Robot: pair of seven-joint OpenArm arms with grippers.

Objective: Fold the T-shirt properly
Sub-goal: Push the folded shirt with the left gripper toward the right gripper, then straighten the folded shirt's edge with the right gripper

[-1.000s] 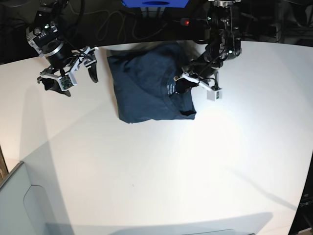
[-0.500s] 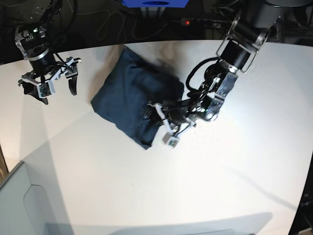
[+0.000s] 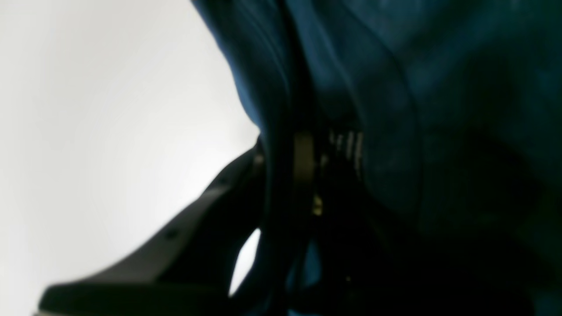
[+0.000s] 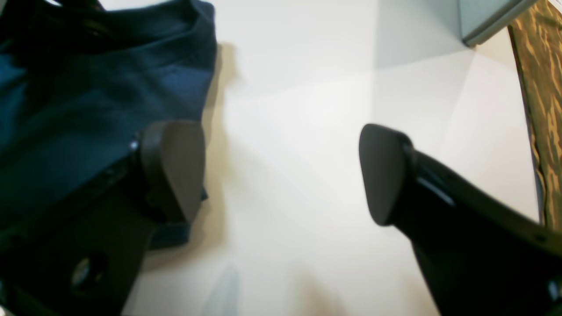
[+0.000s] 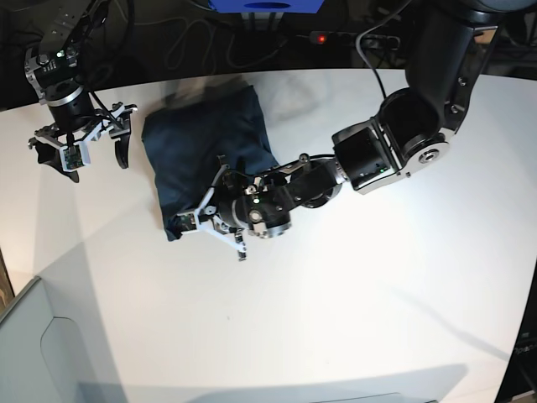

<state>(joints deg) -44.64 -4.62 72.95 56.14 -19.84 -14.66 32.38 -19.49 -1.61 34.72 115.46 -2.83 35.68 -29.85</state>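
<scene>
The dark navy T-shirt (image 5: 201, 147) lies as a folded bundle on the white table (image 5: 377, 294), left of centre in the base view. My left gripper (image 5: 205, 220) reaches across from the right and is shut on the T-shirt's near edge. In the left wrist view, T-shirt fabric (image 3: 395, 109) fills the middle and right of the frame, and it runs down between the jaws beside one dark finger (image 3: 184, 245). My right gripper (image 5: 80, 147) hangs open just left of the T-shirt, holding nothing. In the right wrist view the right gripper (image 4: 281, 175) is wide open over bare table, with the T-shirt (image 4: 88, 87) by its left finger.
A grey bin (image 5: 33, 344) sits at the table's front left corner, and its corner (image 4: 487, 17) shows in the right wrist view. Cables and a blue object (image 5: 264, 7) lie behind the table's far edge. The left arm's bulky forearm (image 5: 394, 143) spans the table's middle right.
My left arm has swung across the table toward the front left, dragging and turning the T-shirt with it. The right gripper drew back to the left and stayed open.
</scene>
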